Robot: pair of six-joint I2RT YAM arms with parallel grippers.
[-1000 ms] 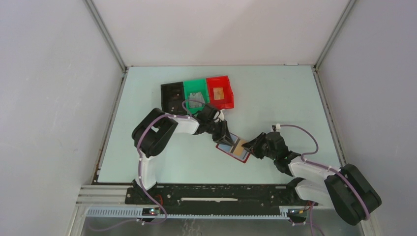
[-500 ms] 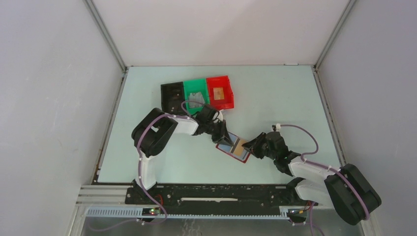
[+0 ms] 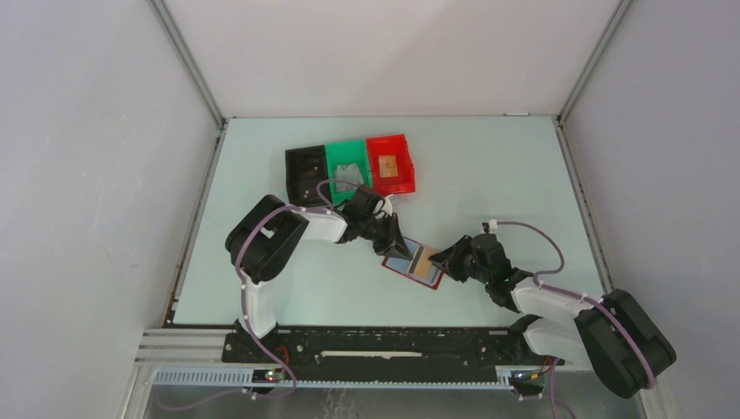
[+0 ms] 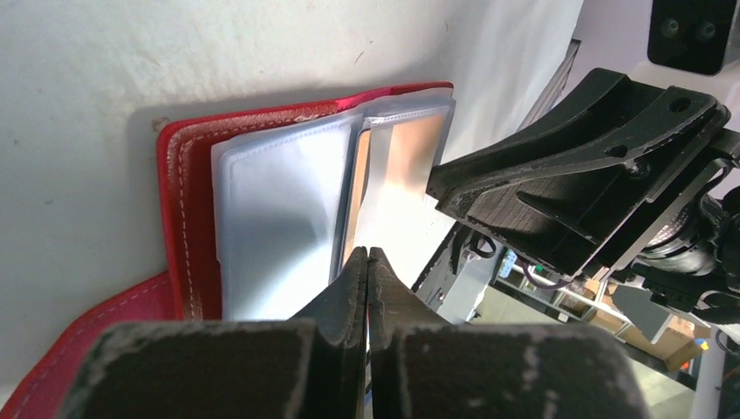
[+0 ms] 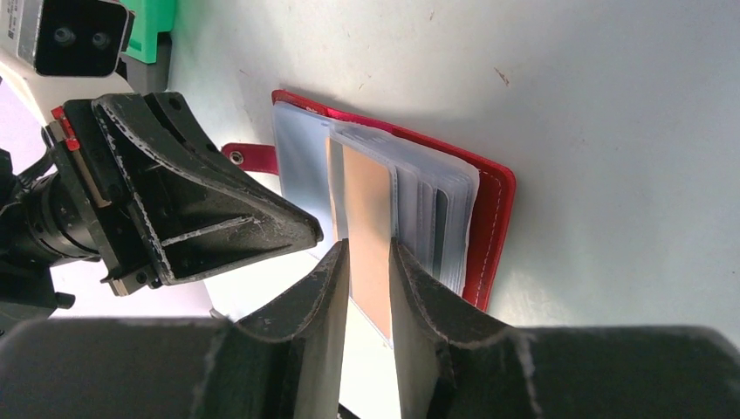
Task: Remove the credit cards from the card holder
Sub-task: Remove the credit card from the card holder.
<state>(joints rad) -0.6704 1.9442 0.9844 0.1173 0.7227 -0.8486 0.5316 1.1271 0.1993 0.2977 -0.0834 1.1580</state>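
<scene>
The dark-red card holder (image 3: 410, 270) lies open on the table between both grippers, its clear sleeves fanned out. A tan card (image 5: 366, 209) shows in one sleeve, and a pale blue face (image 4: 275, 218) fills the sleeve beside it. My left gripper (image 4: 367, 253) is shut, with its tips at the edge of the sleeves by the tan card (image 4: 410, 148). I cannot tell if it pinches a sleeve. My right gripper (image 5: 367, 246) stands partly open, its fingers on either side of the tan card's near end. In the top view the left gripper (image 3: 394, 247) and right gripper (image 3: 445, 259) face each other across the holder.
Three small bins stand in a row at the back: black (image 3: 305, 173), green (image 3: 334, 157) with a grey card in it, and red (image 3: 403, 175) with a tan card in it. The left arm's forearm lies just in front of them. Grey walls close in the table.
My left gripper has closed its jaws at the sleeves' edge, and the left arm's elbow has shifted a little left. The right gripper and the holder have stayed put.
</scene>
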